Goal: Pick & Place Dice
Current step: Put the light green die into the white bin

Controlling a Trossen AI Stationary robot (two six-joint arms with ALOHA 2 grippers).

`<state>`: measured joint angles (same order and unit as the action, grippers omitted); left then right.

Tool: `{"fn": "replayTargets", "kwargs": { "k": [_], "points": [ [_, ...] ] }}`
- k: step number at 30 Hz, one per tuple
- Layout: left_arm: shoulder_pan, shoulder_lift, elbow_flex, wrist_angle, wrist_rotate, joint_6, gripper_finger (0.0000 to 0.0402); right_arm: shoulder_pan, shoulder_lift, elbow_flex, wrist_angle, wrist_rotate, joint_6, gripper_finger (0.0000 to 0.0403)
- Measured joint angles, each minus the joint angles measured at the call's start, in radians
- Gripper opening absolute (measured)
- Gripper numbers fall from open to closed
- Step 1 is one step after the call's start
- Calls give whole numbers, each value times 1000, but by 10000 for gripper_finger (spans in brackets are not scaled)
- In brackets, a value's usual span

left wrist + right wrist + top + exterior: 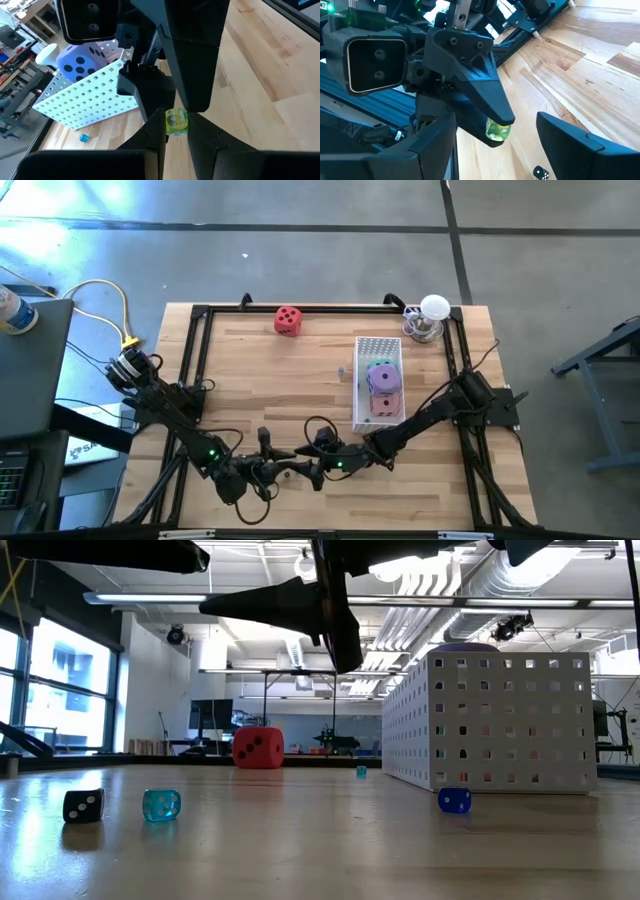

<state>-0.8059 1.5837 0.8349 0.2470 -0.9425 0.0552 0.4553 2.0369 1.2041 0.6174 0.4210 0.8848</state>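
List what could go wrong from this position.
1. The left tool is shut on a small yellow-green die near its fingertips; it could slip out.
2. The right tool stands open around that hold, so the arms could bump.
3. The red die lies far from the white basket, unplaced.

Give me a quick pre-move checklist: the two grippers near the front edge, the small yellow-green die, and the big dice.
1. Left gripper shut on small yellow-green die: ok.
2. Right gripper open around the left fingertips, ready to receive: ok.
3. Die centred between the right fingers: cannot tell.
4. White perforated bin holds green, purple die and pink die: ok.
5. Red die binned: not ok, lies near the far edge.
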Motion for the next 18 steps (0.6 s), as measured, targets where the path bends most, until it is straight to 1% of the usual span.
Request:
{"fn": "replayTargets", "kwargs": {
  "k": [5, 18],
  "points": [
    [0, 0, 0, 0, 0, -3, 54, 0, 0, 0, 0, 0, -19, 227],
    [-1, 0, -1, -2, 2, 1, 54, -1, 0, 0, 0, -1, -51, 97]
  ]
}}
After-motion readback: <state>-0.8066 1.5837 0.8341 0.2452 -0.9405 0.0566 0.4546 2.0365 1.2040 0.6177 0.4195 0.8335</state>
